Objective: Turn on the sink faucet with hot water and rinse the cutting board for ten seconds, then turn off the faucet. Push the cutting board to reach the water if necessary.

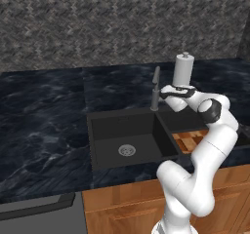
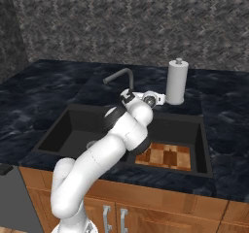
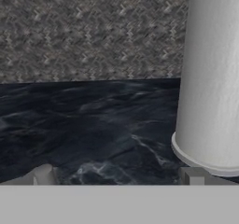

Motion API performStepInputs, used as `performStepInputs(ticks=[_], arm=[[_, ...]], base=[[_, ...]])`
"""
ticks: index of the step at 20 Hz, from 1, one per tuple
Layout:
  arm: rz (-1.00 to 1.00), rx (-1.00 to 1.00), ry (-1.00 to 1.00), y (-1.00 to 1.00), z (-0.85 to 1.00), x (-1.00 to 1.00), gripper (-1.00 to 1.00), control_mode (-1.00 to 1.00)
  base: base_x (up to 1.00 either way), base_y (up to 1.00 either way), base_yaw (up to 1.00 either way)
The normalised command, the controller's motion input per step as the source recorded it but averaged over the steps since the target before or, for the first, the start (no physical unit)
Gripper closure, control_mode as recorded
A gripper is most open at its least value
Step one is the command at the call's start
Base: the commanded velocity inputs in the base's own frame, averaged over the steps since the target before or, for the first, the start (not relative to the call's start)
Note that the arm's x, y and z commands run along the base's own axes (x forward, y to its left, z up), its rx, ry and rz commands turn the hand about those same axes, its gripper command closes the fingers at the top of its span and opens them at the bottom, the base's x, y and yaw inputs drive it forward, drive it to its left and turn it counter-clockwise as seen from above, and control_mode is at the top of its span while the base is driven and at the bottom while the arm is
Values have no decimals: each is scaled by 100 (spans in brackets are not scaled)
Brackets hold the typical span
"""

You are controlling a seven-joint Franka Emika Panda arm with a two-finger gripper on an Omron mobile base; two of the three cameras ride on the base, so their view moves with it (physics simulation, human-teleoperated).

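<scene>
Gripper [image 1: 163, 94] hovers at the back rim of the sink [image 1: 105, 130], its fingertips [image 3: 44, 174] apart with bare bench showing between them and nothing held. Just beside the gripper, toward the left basin, stands the faucet [image 1: 156, 89], a thin grey stem whose spout curves out over the sink; whether the gripper touches it I cannot tell. Close on the gripper's other side, a white upright cylinder [image 1: 183, 70] with a knob top stands on the bench, and from the hand it looms large at the edge of the view. Below and in front of the gripper, the cutting board [image 2: 166, 156] lies flat on the floor of the right basin, striped in orange-brown blocks, partly hidden behind the arm. A round silver drain [image 1: 126, 150] sits in the left basin. Dark marbled bench [image 1: 44, 121] surrounds the sink, a grey woven-textured wall [image 1: 97, 18] rises behind it, and brown wooden cabinet fronts [image 2: 160, 212] run beneath.
</scene>
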Motion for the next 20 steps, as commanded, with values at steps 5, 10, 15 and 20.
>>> performStepInputs(ticks=[5,10,15,20], arm=[[0,0,0,-46,0,-7,-100,-100],[0,0,0,-49,0,-14,-100,-100],[0,0,0,-43,0,-15,-100,-100],[0,0,0,-39,0,-16,-100,-100]], base=[[0,0,0],[0,0,0],[0,0,0],[0,0,0]])
